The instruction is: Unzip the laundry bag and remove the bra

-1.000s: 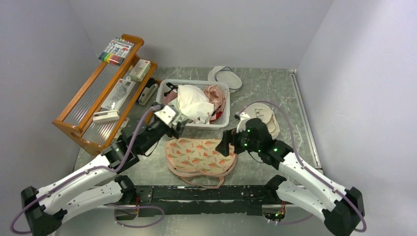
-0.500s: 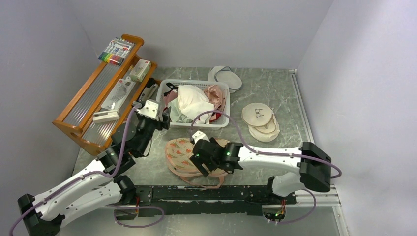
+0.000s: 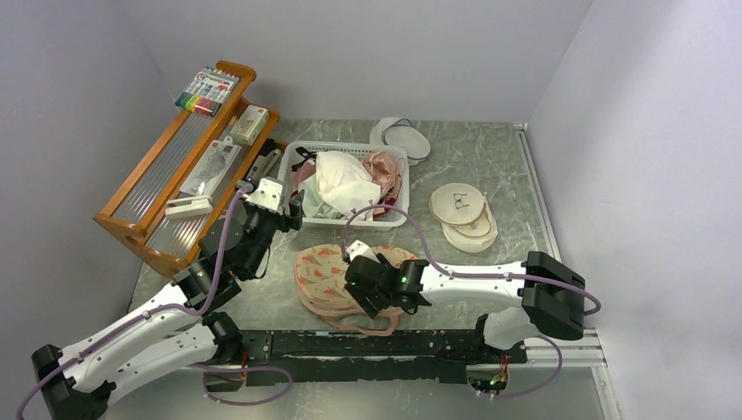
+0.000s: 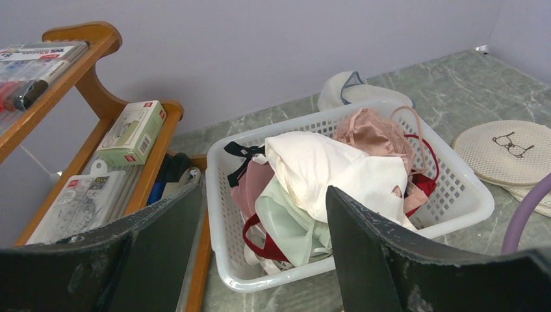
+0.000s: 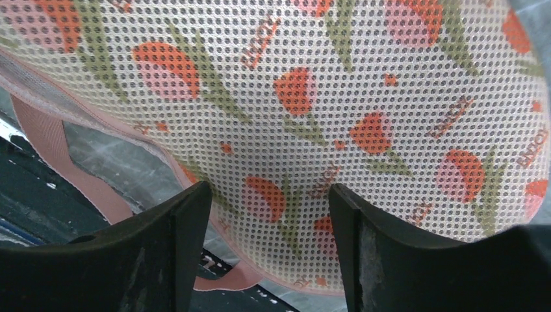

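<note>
The laundry bag (image 3: 319, 271) lies flat on the table in front of the basket, peach mesh with orange-red flowers and pink trim. My right gripper (image 3: 363, 293) hovers open low over its right half, jaws either side of the bag's near edge. In the right wrist view the bag (image 5: 364, 97) fills the frame, with the open right gripper (image 5: 268, 192) just above it and empty. My left gripper (image 3: 293, 210) is open and empty at the basket's front left corner, off the bag. In the left wrist view the left gripper (image 4: 263, 195) faces the basket. The black bra is hidden.
A white basket (image 3: 367, 225) of white, pink, pale green and red garments stands behind the bag; its rim shows in the left wrist view (image 4: 268, 283). A wooden rack (image 3: 184, 175) stands at the left. White round pouches (image 3: 462, 214) lie at the right and one (image 3: 402, 138) at the back. A black rail (image 3: 350, 343) runs along the near edge.
My right arm has come down and turned over the bag's near right half. My left gripper has shifted a little at the basket's front left corner.
</note>
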Controlling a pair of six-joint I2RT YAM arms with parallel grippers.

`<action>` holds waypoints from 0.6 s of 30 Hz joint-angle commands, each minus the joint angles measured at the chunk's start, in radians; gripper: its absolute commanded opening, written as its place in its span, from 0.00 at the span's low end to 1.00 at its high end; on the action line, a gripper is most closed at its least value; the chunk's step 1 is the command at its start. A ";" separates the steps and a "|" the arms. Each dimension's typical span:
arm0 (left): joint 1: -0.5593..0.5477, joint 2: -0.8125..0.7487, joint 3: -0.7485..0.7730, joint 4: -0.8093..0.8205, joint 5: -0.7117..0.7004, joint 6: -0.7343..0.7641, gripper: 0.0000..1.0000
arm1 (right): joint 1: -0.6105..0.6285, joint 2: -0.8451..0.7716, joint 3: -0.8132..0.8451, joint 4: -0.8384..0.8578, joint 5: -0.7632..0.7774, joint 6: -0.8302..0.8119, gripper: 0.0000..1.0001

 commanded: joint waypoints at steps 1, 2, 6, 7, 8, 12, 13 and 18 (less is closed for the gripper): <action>0.010 0.002 0.018 0.008 -0.010 -0.011 0.81 | 0.004 -0.042 -0.051 0.058 -0.024 0.069 0.62; 0.010 0.003 0.018 0.007 -0.009 -0.013 0.81 | 0.003 -0.046 -0.057 0.063 -0.027 0.079 0.56; 0.010 0.000 0.017 0.005 -0.008 -0.016 0.81 | 0.003 -0.050 -0.058 0.054 -0.012 0.127 0.32; 0.010 0.001 0.017 0.005 -0.008 -0.016 0.81 | 0.003 -0.051 -0.056 0.051 -0.012 0.136 0.27; 0.011 -0.001 0.017 0.006 -0.009 -0.016 0.81 | 0.004 -0.052 -0.051 0.047 -0.018 0.145 0.23; 0.010 0.000 0.016 0.005 -0.014 -0.015 0.81 | 0.004 -0.067 -0.021 0.012 -0.040 0.194 0.06; 0.010 0.000 0.017 0.005 -0.016 -0.015 0.81 | 0.003 -0.078 -0.015 0.000 -0.049 0.207 0.05; 0.011 0.005 0.019 0.003 -0.009 -0.016 0.81 | 0.001 -0.162 0.028 -0.082 -0.061 0.320 0.00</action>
